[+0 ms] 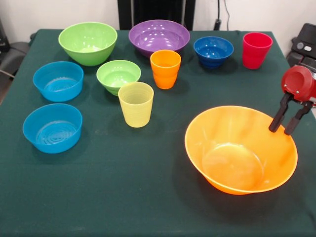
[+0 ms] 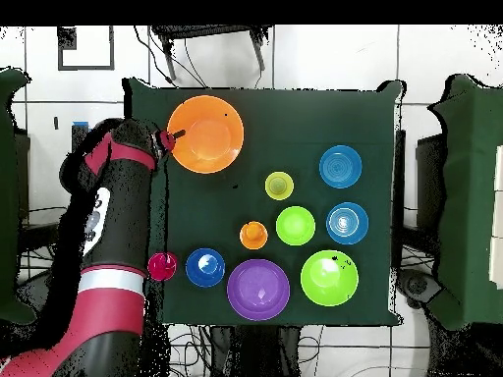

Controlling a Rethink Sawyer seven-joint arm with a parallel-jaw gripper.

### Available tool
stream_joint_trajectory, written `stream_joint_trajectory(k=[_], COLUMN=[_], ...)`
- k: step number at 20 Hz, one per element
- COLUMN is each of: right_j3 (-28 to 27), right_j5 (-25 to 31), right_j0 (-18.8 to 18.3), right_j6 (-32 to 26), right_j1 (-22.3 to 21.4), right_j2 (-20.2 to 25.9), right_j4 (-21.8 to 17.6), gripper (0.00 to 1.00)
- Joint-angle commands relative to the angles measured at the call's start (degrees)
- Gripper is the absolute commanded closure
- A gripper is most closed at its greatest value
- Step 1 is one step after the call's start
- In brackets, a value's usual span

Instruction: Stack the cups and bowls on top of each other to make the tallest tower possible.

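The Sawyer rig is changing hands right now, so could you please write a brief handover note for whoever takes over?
Gripper: open, empty, fingers spread at the rim of the huge orange plastic bowl.
Everything stands upright and apart on the green-clothed table: large green bowl, large purple bowl, small dark blue bowl, small green bowl, two light blue bowls, and ribbed orange cup, translucent yellow cup, red cup.
Done: nothing stacked.
Left: the whole tower, probably from the orange bowl up.
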Motion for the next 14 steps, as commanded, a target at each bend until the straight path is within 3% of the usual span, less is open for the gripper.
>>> stream_joint_trajectory(k=[1,14], right_j3=[2.43,1.84], right_j5=[6.85,6.06], right_j0=[0.29,0.60], right_j6=[6.15,6.14], right_j1=[1.42,1.76], right_j2=[2.93,2.72], right_j4=[1.97,2.98], gripper=[0.00,0.00])
